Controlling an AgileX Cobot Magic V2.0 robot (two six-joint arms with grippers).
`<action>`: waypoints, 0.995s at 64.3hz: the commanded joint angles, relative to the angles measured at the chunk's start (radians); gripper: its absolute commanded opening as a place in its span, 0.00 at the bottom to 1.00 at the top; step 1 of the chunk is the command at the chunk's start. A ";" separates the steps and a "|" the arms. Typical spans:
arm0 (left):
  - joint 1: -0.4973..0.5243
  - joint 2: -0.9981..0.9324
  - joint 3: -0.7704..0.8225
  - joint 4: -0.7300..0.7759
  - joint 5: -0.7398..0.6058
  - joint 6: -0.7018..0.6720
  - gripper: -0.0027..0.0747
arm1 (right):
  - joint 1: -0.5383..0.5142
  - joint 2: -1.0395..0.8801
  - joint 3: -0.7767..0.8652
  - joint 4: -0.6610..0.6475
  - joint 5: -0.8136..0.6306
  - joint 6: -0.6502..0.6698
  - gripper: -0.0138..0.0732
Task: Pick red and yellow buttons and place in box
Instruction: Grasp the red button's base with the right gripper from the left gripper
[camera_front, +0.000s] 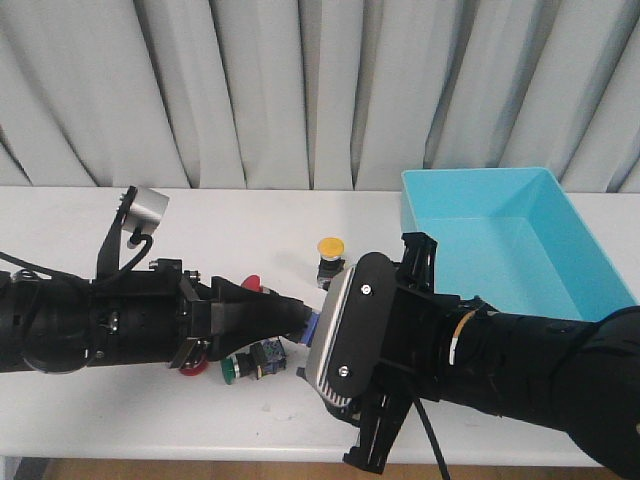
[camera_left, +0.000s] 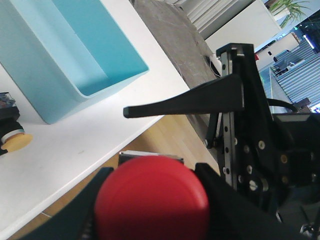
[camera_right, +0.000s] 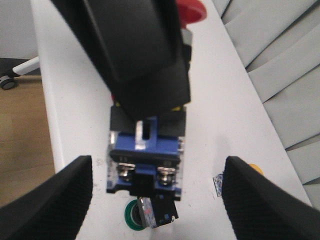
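Note:
My left gripper (camera_front: 292, 318) is shut on a red button (camera_left: 152, 200); the red cap fills the space between its fingers. The button's blue and black contact end (camera_right: 145, 150) points at my right gripper (camera_right: 157, 197). That gripper is open, and its fingers (camera_right: 65, 200) flank the contact end without touching it. A yellow button (camera_front: 330, 260) stands upright on the table beyond both grippers. Another red cap (camera_front: 188, 371) shows below the left arm. The turquoise box (camera_front: 500, 235) sits at the back right, empty where visible.
A green-capped switch (camera_front: 250, 364) lies on the white table (camera_front: 80, 230) just under the grippers. The right arm's wrist plate (camera_front: 345, 335) blocks much of the front view. Grey curtains hang behind the table, and its front edge is close below the arms.

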 joint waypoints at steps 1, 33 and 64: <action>-0.002 -0.026 -0.026 -0.068 0.048 0.002 0.29 | 0.002 -0.022 -0.036 0.012 -0.047 -0.008 0.76; -0.002 -0.026 -0.026 -0.068 0.043 0.002 0.29 | 0.054 -0.022 -0.068 0.060 -0.024 -0.038 0.75; -0.002 -0.026 -0.026 -0.068 0.051 0.002 0.29 | 0.059 -0.022 -0.068 0.064 -0.020 -0.038 0.53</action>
